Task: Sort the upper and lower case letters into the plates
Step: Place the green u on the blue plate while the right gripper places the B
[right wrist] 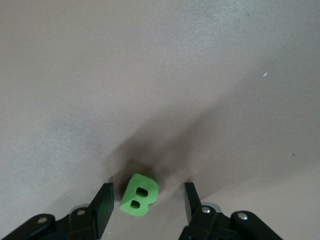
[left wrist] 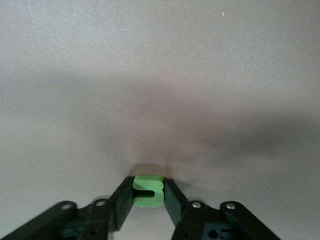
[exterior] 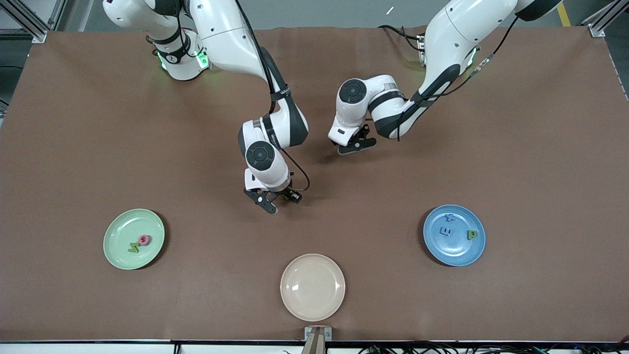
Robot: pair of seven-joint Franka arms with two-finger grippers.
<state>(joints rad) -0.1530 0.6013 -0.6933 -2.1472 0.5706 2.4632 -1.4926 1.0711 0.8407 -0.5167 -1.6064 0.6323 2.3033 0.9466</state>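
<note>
Brown table [exterior: 98, 147]: our left gripper [left wrist: 148, 196] pinches a light, stiff green letter [left wrist: 148, 191]; our right gripper [right wrist: 145, 200] straddles B [right wrist: 139, 194], spread.

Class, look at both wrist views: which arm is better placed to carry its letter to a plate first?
The left. Its left gripper is shut on the green letter s, while the right gripper stands open around the green B, fingers not touching it.

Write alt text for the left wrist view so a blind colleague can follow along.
The left gripper has its two black fingers pressed against the sides of a small bright green toy letter, low over the plain table surface. Nothing else shows in this view.
</note>
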